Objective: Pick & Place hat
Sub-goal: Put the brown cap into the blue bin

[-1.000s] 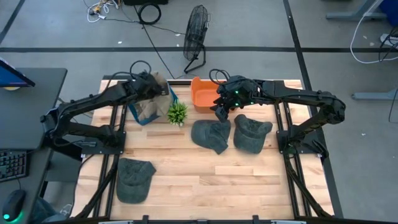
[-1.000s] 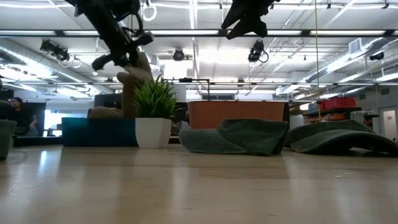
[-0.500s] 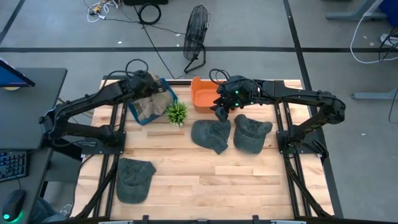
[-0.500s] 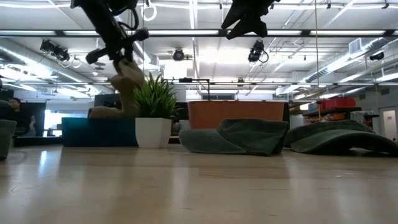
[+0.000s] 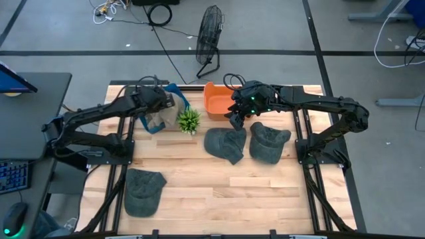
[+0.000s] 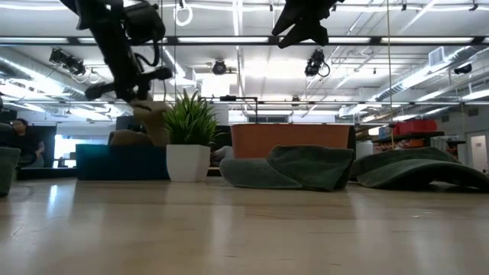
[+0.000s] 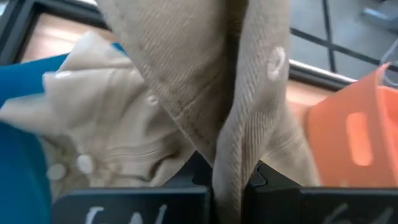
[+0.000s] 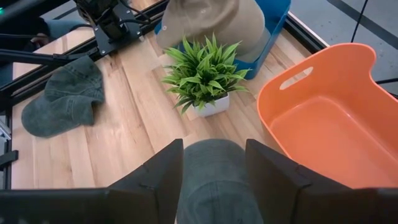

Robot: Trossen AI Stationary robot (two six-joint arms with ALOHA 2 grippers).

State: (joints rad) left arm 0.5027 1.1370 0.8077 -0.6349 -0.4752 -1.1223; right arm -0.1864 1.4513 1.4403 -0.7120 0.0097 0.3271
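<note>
Midway through a hat-sorting job, 1 dark green hat (image 5: 144,191) lies untouched at the near left corner of the wooden table (image 5: 219,189), well apart from everything else. Farther back on the left, the left gripper (image 5: 161,101) is clenched on a tan hat (image 7: 205,87), its fingers pinching a fold of the cloth directly above the blue bin (image 5: 174,93), where more tan fabric already sits; by the look of it, this hat is at the placing stage and not yet let go. Just beside the bin stands a small potted plant (image 5: 189,121), a likely snag for any low sweep of that arm. Right of the plant, the orange tub (image 5: 214,99) at the table's back edge appears empty in the right wrist view. The right gripper (image 5: 236,117) hovers with fingers spread apart above a second green hat (image 5: 225,144), holding nothing, while a third green hat (image 5: 268,142) lies touching or just beside it. Judging by this, 3 green hats remain to be moved. Open board runs across the table's near half, whereas the back row is crowded, with bin, plant and tub close together.
</note>
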